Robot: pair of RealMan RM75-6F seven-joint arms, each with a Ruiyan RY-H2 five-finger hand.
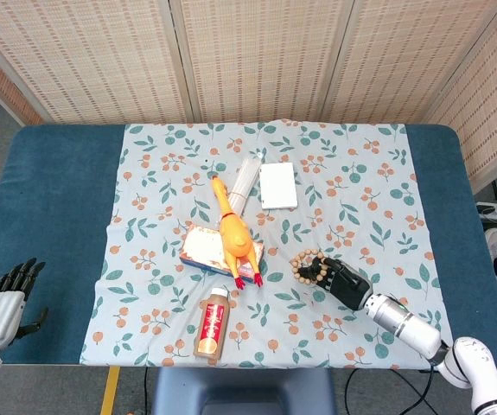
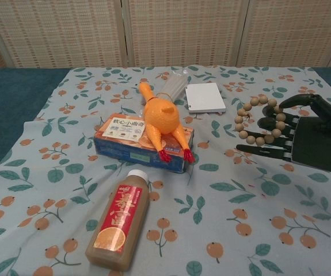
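My right hand [image 2: 303, 135] [image 1: 341, 278] holds a loop of wooden beads [image 2: 256, 118] [image 1: 307, 262] lifted off the floral cloth [image 1: 352, 173], right of the rubber chicken. The beads hang around its dark fingers [image 2: 271, 123]. The orange rubber chicken [image 1: 233, 232] [image 2: 159, 118] lies on a flat box [image 2: 136, 144] [image 1: 201, 249]. A brown juice bottle [image 1: 213, 324] [image 2: 119, 221] lies in front of the box. My left hand [image 1: 4, 303] hovers by the table's front left corner with fingers apart, holding nothing.
A white pad [image 1: 278, 185] [image 2: 205, 96] and a clear packet of sticks [image 1: 245, 180] [image 2: 174, 87] lie behind the chicken. Blue table [image 1: 49, 199] shows on both sides of the cloth. Woven screens [image 1: 257, 52] stand behind.
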